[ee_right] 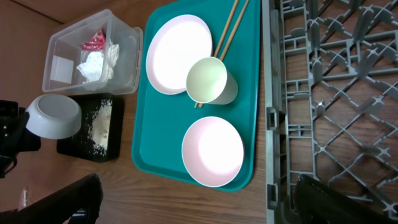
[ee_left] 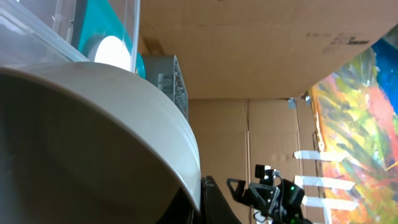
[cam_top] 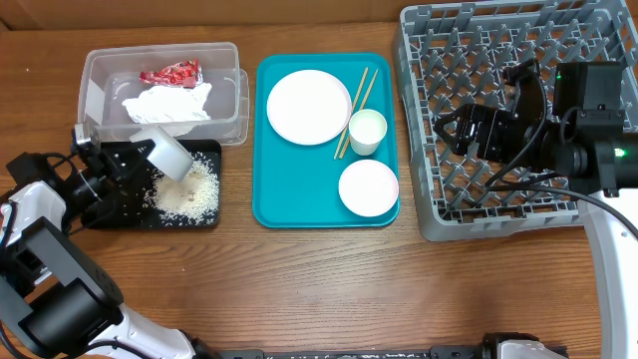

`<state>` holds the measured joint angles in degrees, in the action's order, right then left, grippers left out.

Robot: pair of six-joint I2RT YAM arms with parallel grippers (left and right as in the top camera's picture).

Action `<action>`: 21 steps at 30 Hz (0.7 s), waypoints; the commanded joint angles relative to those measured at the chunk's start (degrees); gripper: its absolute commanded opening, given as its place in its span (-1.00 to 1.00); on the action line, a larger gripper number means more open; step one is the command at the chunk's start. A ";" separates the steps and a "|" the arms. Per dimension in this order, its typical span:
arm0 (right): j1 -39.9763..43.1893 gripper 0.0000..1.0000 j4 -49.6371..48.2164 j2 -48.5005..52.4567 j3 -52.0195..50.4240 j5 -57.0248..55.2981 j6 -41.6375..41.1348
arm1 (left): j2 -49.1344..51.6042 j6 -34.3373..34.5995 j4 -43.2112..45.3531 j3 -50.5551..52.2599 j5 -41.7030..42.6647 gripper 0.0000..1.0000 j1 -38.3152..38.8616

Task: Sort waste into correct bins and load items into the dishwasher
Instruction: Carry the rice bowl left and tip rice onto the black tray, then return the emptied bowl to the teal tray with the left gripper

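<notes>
Wooden counter [cam_top: 299, 289] is shown from above; cardboard walls are seen behind it in the left wrist view. One small white bowl [cam_top: 170, 154] is held tilted over the black tray [cam_top: 150, 221], clamped at its rim by the left pincer [cam_top: 140, 152], which is closed tight on it. The bowl's curved side fills the lower left of the left wrist view. Loose rice [cam_top: 191, 189] is piled in the black tray, directly under and beside the held bowl.

A clear tub [cam_top: 95, 75] is set just behind the black tray. A red wrapper [cam_top: 169, 72] and a crumpled white napkin [cam_top: 167, 103] are contained in it, the wrapper toward the back.

A teal tray [cam_top: 289, 179] is placed to the right of both bins. On it, a round plate [cam_top: 308, 107] is at the back left and a small cup [cam_top: 367, 131] stands upright to its right. Chopsticks [cam_top: 356, 110] are laid diagonally between plate and cup. A second bowl [cam_top: 368, 187] is set upright at the front right.

A grey dish rack [cam_top: 439, 214] is at the far right, with no dishes seen among its pegs. The right pincer [cam_top: 454, 135] is held over the rack with its jaws spread wide, and nothing is gripped.
</notes>
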<state>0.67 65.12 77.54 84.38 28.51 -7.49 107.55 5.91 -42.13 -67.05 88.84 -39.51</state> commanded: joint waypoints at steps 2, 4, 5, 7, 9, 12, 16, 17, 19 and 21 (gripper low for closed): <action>-0.28 1.00 -0.33 -0.31 1.46 0.52 -0.04 | 0.68 2.23 -2.05 0.24 1.79 -0.92 -0.04; -0.28 1.00 -0.35 -0.31 1.46 0.50 -0.04 | 0.66 2.25 -3.39 0.22 1.77 -0.92 0.66; -0.28 1.00 -0.35 -0.31 1.46 0.50 -0.04 | 0.61 2.14 -4.07 0.11 1.77 -0.92 1.09; -0.28 1.00 -0.39 -0.31 1.46 0.50 -0.04 | -0.26 1.77 -5.14 0.02 1.77 -0.92 2.38; -0.28 1.00 -0.50 -0.31 1.46 0.50 -0.02 | -2.16 1.40 -5.66 0.00 1.75 -0.92 4.13; -0.28 1.00 -0.52 -0.31 1.46 0.48 -0.02 | -6.67 0.79 -5.46 -1.14 1.60 -0.92 7.80; -0.28 1.00 -0.50 -0.31 1.46 0.48 -0.02 | -12.57 2.40 -5.22 -4.87 -5.86 -0.92 13.64; -0.28 1.00 -0.50 -0.31 1.46 0.50 -0.04 | -14.14 3.87 -5.20 -5.66 -9.99 -0.92 15.54; -0.28 1.00 -0.48 -0.31 1.46 0.48 -0.04 | -16.57 6.49 -4.63 -6.38 -18.10 -0.92 19.26; -0.28 1.00 -0.50 -0.31 1.46 0.48 -0.04 | -18.36 9.68 -3.02 -6.40 -26.82 -0.92 24.26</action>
<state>0.64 64.97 77.54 84.38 28.53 -7.49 92.82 10.33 -46.15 -72.01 77.25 -20.91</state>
